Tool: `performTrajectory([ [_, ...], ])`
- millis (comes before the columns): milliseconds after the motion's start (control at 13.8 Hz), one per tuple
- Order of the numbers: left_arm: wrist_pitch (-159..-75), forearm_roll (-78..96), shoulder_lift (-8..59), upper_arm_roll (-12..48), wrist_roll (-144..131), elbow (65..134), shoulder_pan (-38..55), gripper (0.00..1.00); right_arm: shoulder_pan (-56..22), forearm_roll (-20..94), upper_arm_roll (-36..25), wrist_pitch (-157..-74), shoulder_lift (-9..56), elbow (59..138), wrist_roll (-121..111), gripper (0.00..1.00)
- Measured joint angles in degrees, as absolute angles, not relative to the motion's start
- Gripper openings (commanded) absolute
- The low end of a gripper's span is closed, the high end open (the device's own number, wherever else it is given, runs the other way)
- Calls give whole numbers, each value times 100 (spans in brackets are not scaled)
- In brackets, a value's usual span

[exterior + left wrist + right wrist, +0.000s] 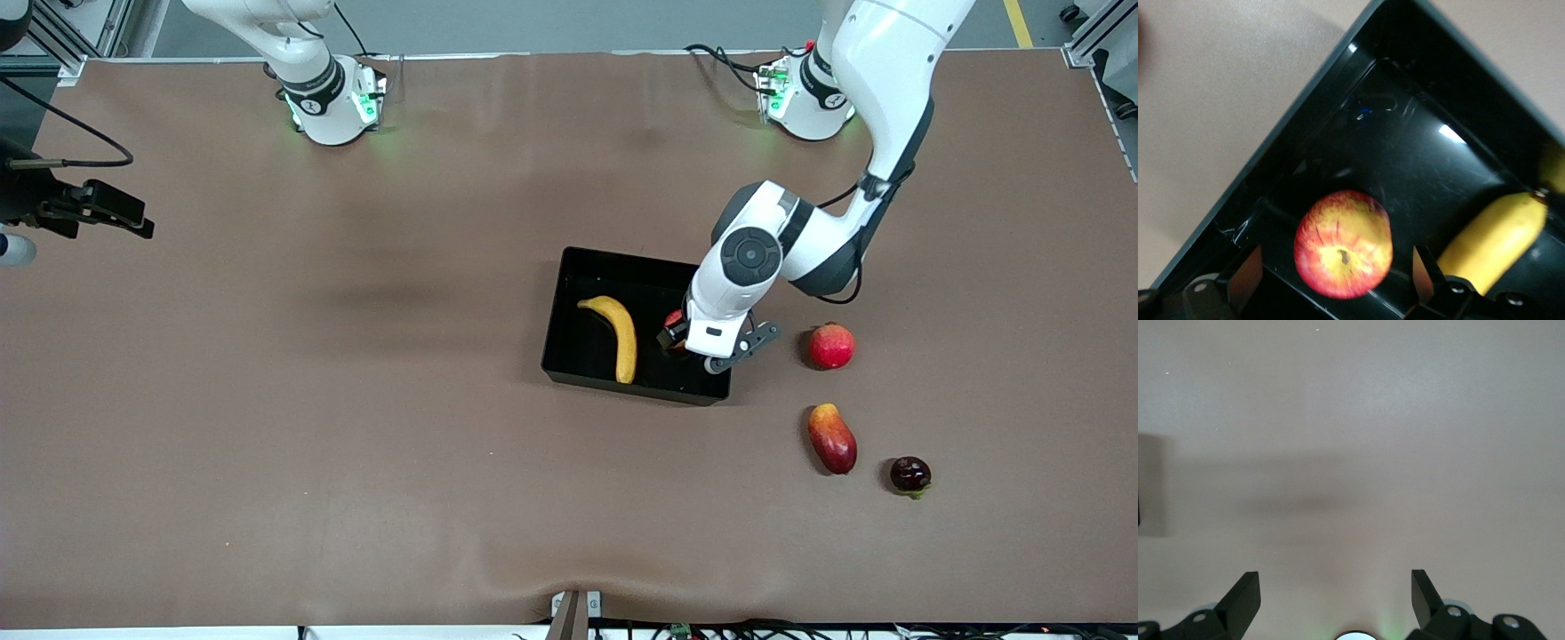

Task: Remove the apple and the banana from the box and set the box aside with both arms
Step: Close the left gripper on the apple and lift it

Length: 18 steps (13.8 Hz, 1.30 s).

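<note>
The black box (578, 267) sits mid-table, and the yellow banana (616, 333) lies inside it. My left gripper (680, 340) is above the box at the end toward the left arm. In the left wrist view the red-and-yellow apple (1343, 243) rests on the box floor (1405, 153) below, seen between my left gripper's (1336, 270) open fingers, with a gap on each side. The banana (1495, 240) lies beside it. A bit of the apple (673, 318) shows by the hand. My right gripper (1336, 587) is open and empty over bare table.
A plain red round fruit (831, 347), a red-yellow mango-like fruit (832, 438) and a small dark red fruit (910, 475) lie on the brown table toward the left arm's end, beside the box and nearer the front camera.
</note>
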State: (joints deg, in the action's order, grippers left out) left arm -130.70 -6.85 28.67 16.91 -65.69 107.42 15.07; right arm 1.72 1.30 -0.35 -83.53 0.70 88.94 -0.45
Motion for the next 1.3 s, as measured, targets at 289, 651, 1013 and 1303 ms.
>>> performTrajectory([
  [289, -13368, -727, 3174, 1691, -6578, 10741, 1510, 100, 172, 130, -34, -8339, 72, 8897, -45, 100],
  [651, -13422, -728, 3305, 1694, -6685, 10729, 1518, 0, 175, 130, -39, -8334, 73, 8898, -44, 100],
  [1013, -13114, -734, 3114, 1710, -6762, 10477, 1559, 0, 175, 130, -39, -8327, 73, 8899, -44, 100],
  [1303, -11443, -763, 2406, 1662, -6358, 9458, 1476, 0, 236, 127, -69, -8280, 73, 8895, -39, 100],
])
